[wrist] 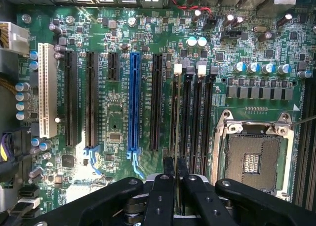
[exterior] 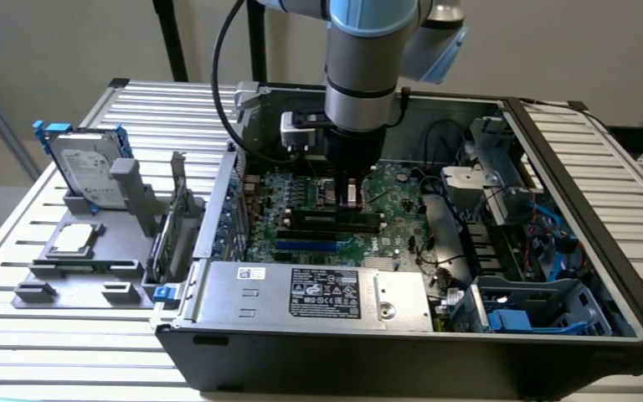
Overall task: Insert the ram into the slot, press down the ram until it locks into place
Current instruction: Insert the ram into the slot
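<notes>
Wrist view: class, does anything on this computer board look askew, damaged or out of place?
Nothing looks broken or crooked. One oddity: the processor socket beside the memory slots is bare, its contacts exposed. The gripper holds the ram edge-on, in line with those slots.

A slatted metal table [exterior: 31, 352] carries the open computer case [exterior: 411, 356] and a grey parts holder [exterior: 81, 282].

exterior view: set high, facing obliquely down into the open computer case [exterior: 411, 360], mid range, far wall included. wrist view: close above the motherboard [wrist: 118, 112], facing straight down past the gripper [wrist: 175, 161] clamped on the ram [wrist: 176, 117]. shared: motherboard, memory slots [wrist: 193, 117].
</notes>
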{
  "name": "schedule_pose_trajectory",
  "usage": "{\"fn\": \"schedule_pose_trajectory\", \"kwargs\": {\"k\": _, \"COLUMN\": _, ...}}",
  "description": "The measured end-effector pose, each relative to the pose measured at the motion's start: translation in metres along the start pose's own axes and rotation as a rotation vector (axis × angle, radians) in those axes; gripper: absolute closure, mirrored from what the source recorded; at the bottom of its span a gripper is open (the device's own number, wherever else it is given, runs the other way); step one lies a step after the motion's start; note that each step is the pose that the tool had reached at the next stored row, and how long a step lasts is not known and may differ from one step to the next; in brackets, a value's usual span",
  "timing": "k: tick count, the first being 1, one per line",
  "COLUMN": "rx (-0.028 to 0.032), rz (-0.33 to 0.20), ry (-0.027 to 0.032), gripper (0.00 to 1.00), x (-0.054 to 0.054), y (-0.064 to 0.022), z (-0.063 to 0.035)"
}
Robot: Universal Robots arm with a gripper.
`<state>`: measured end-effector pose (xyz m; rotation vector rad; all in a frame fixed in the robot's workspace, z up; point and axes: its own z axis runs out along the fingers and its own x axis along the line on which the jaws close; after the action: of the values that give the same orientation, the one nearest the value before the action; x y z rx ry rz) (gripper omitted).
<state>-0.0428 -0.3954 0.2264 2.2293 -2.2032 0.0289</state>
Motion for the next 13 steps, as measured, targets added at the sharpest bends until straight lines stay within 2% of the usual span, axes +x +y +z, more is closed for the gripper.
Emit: {"fn": "schedule_pose_trajectory", "kwargs": {"k": 13, "rx": 0.0, "rz": 0.0, "ry": -0.0001, "gripper": 0.87, "x": 0.0, "y": -0.001, "z": 0.0009}}
